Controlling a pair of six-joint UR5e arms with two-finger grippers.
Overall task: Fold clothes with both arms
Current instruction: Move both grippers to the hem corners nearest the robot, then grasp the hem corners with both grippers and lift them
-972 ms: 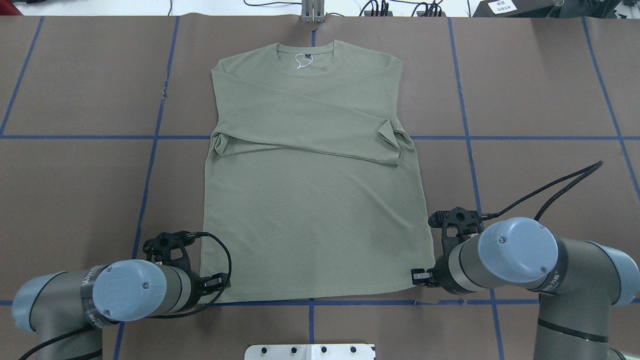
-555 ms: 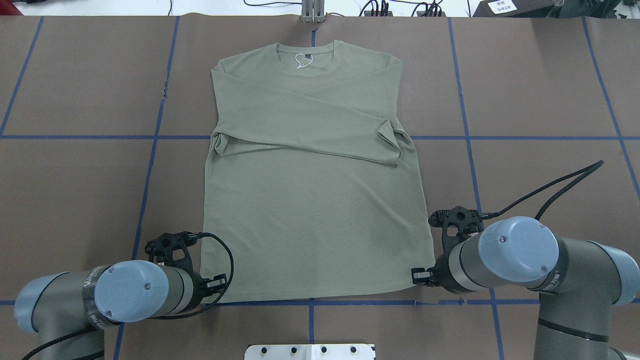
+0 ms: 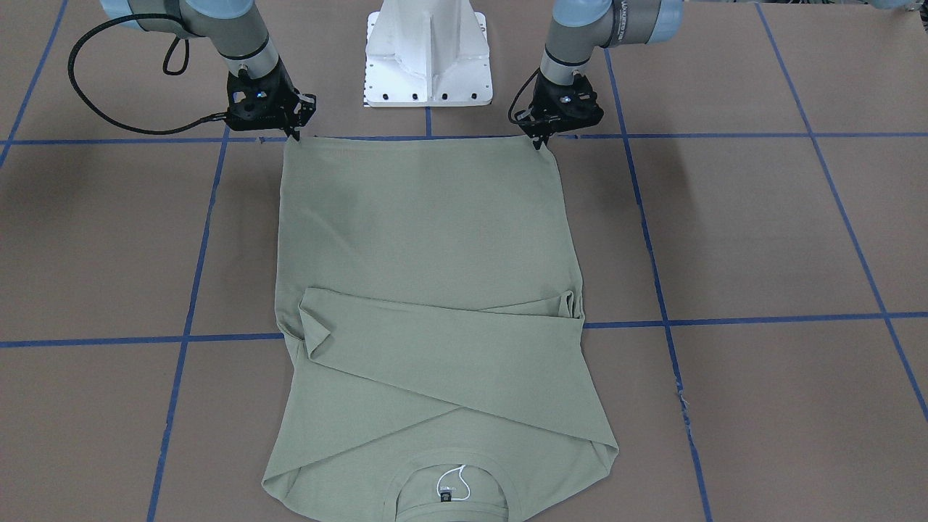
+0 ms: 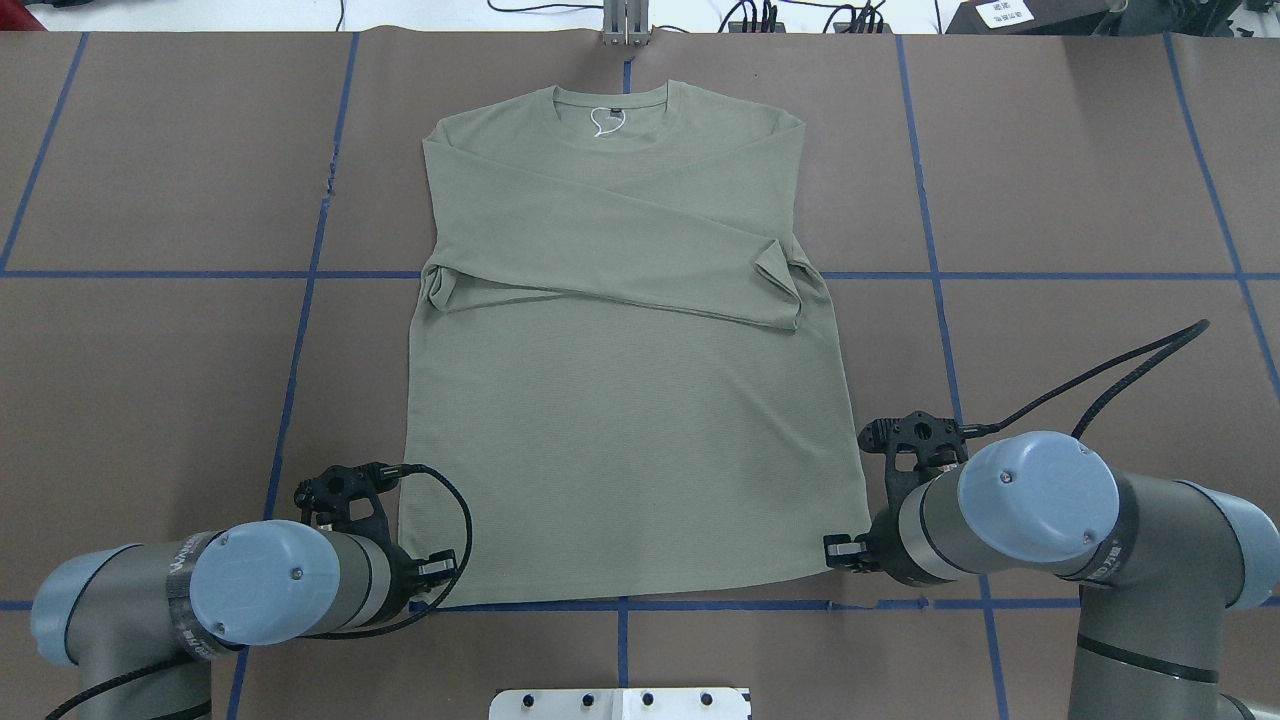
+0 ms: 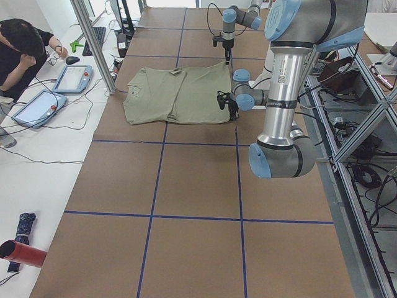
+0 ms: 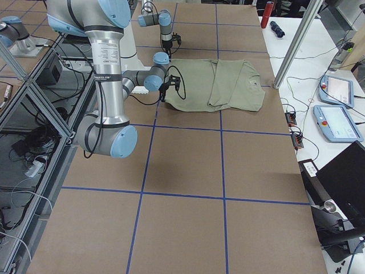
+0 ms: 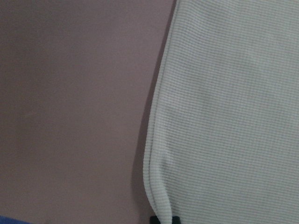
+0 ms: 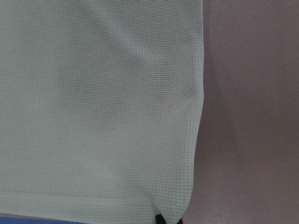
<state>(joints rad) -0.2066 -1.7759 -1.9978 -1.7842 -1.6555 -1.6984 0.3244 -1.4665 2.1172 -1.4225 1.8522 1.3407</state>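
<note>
The sage-green long-sleeved shirt [image 4: 620, 400] lies flat on the brown table with both sleeves folded across its chest and its neck at the far side. Its hem [image 3: 413, 145] is on the robot's side. My left gripper [image 3: 540, 140] points down at the hem corner on my left. In the left wrist view the cloth [image 7: 224, 116] puckers at the black fingertips [image 7: 161, 218], but the gripper is not yet shut on it. At the opposite hem corner my right gripper [image 3: 294, 133] looks shut on the cloth [image 8: 103, 102]. From overhead, both sets of fingers are in sight.
The white pedestal base [image 3: 428, 58] stands between the arms behind the hem. Blue tape lines [image 4: 300, 330] grid the table. A person [image 5: 22, 46] sits at a side bench with tablets [image 5: 68, 77], beside a metal post [image 5: 93, 43].
The left arm has shifted slightly toward the shirt's hem corner. The right arm and the shirt have not visibly moved.
</note>
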